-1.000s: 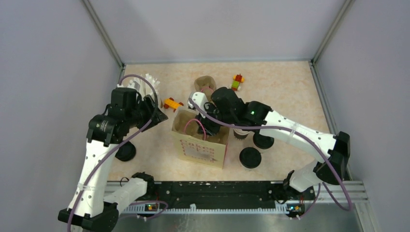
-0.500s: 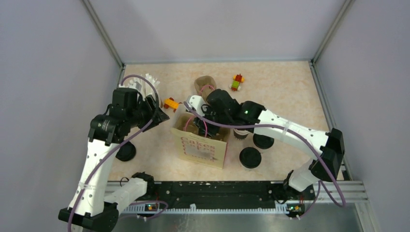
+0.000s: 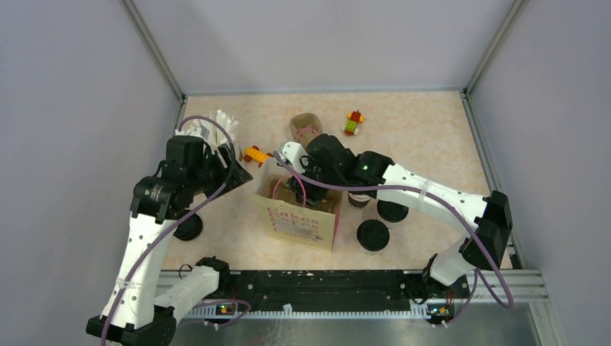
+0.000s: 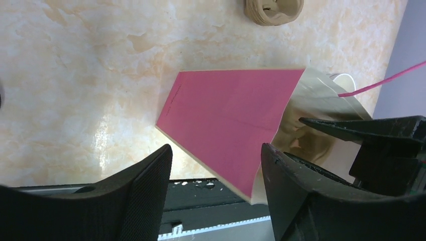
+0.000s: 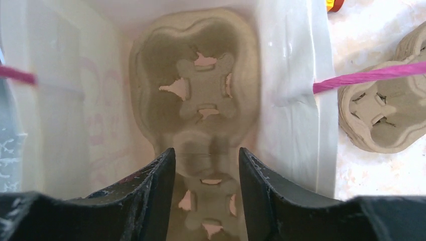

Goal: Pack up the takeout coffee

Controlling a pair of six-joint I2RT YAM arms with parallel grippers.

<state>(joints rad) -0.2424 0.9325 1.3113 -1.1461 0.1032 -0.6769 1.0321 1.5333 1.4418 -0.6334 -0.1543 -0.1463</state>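
The takeout coffee cups with black lids stand on the table outside the bag: two right of it [image 3: 373,235] [image 3: 393,210] and one at the left [image 3: 187,227]. The "Cakes" paper bag [image 3: 295,216] stands open in the middle. My right gripper [image 3: 292,186] reaches into its mouth. In the right wrist view this gripper [image 5: 206,151] is open above a brown pulp tray [image 5: 201,90] lying on the bag's floor. My left gripper [image 4: 216,150] is open beside the bag's pink side [image 4: 226,120], whose lower corner shows in the gap, unclamped.
A beige cup of white sticks [image 3: 216,124] stands at the back left. More pulp trays [image 3: 306,126] lie behind the bag, also seen past its wall [image 5: 382,115]. Toy bricks [image 3: 253,154] [image 3: 353,122] lie nearby. The bag's pink handle [image 5: 371,75] crosses its rim.
Both grippers' jaws have opened wider. The right gripper has moved slightly lower in the bag's mouth; the bag's top has shifted slightly left.
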